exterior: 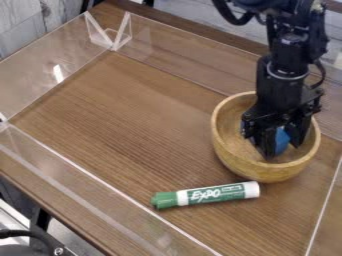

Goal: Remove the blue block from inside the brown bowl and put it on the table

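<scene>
The brown bowl (pixel 235 155) sits on the table (pixel 134 120) at the right side. My black gripper (pixel 274 137) points straight down into the bowl, and its fingers are shut on the blue block (pixel 278 141), of which only a small blue patch shows between them. The block is low inside the bowl; the gripper hides whether it touches the bowl's floor.
A green-capped white marker (pixel 205 196) lies on the table just in front of the bowl. Low clear acrylic walls (pixel 40 75) border the tabletop, with a folded clear piece (pixel 111 32) at the back left. Open tabletop stretches left of the bowl.
</scene>
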Action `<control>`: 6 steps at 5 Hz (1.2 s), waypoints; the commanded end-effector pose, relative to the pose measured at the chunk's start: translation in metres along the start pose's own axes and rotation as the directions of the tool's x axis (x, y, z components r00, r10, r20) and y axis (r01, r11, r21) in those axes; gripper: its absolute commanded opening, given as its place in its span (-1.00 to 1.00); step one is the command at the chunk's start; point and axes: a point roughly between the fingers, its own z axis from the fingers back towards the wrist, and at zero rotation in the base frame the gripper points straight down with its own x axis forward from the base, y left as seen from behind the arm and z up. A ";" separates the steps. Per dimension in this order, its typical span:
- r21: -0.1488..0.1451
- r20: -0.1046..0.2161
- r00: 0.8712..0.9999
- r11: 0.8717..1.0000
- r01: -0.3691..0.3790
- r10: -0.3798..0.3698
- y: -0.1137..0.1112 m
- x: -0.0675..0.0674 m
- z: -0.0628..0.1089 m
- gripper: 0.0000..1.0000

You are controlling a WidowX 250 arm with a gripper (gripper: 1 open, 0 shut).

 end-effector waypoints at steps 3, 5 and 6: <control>-0.050 0.023 0.997 0.996 0.079 -0.077 -0.012 0.001 0.037 -1.00; -0.042 0.012 0.992 0.991 0.129 -0.129 -0.012 0.000 0.054 -1.00; -0.040 0.007 0.988 0.988 0.152 -0.152 -0.013 -0.001 0.064 -1.00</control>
